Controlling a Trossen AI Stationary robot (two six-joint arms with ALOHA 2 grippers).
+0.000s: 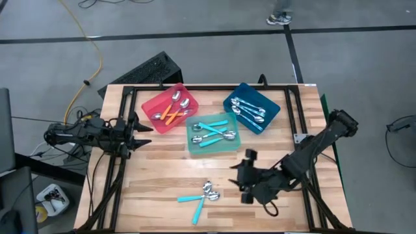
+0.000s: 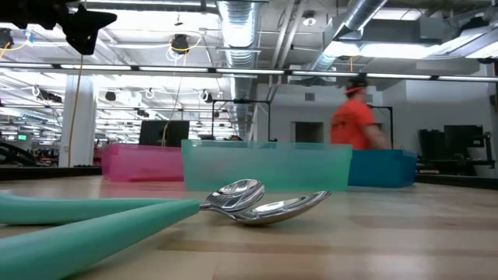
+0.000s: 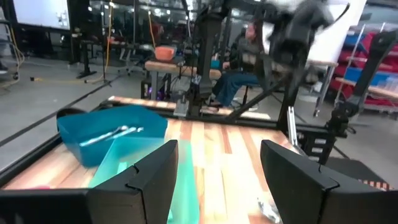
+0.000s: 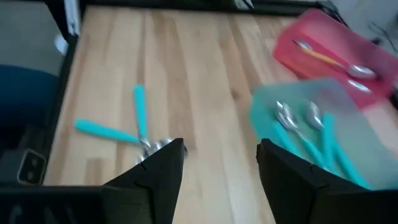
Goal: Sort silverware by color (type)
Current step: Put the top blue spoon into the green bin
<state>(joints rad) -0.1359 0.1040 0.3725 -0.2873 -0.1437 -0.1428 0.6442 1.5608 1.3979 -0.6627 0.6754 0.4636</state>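
Nearby, open right gripper [image 1: 239,177] beside two teal spoons [image 1: 203,194].

A red tray [image 1: 153,104], a teal tray [image 1: 192,145] and a blue tray [image 1: 272,110] stood in a row on the wooden table [image 1: 156,182], the teal one between the others and touching the red. Ahead of the left arm's fingers lay the teal tray, with the blue tray beyond it; the red and teal trays lay ahead of the right arm's fingers. A yellow cable [image 1: 88,49] ran across the grey floor [image 1: 214,16] off the table's far left corner. In the room behind the trays, a person in an orange shirt [image 2: 354,120] stood.
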